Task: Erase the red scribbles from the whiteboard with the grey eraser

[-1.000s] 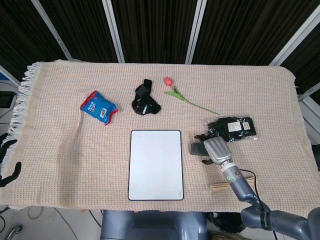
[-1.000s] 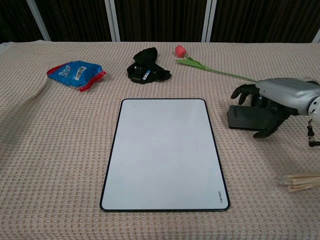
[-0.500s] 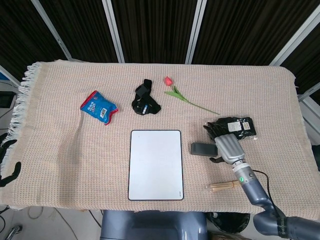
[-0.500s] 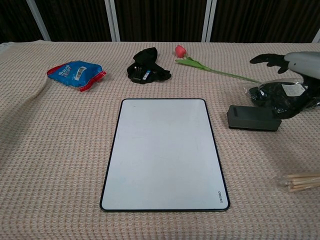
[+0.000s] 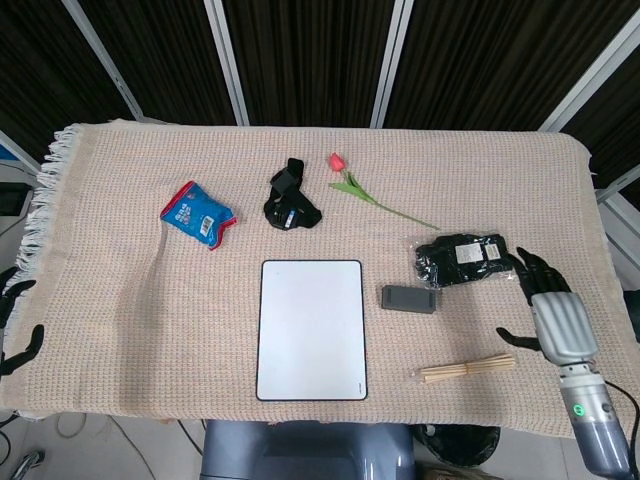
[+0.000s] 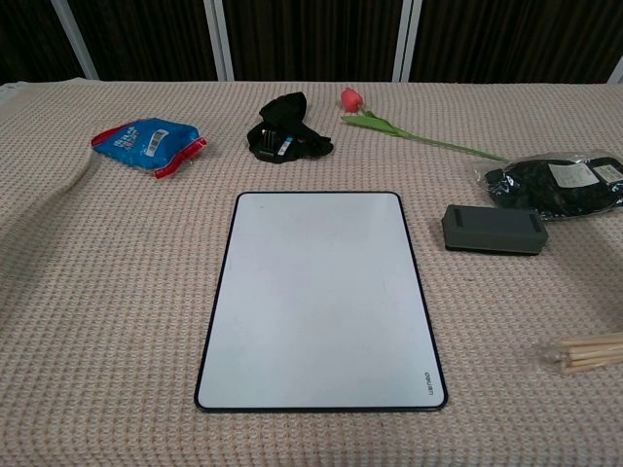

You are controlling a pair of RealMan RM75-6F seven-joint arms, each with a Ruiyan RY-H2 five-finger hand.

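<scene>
One whiteboard (image 6: 321, 297) and one grey eraser (image 6: 493, 229) lie apart; right hand (image 5: 556, 312) fingers released, empty.

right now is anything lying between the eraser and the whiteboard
Nothing visible does. The eraser lies flat just right of the whiteboard, with only bare cloth between them. The sticks lie nearer the front edge and the black packet sits behind the eraser, both off that line.
</scene>
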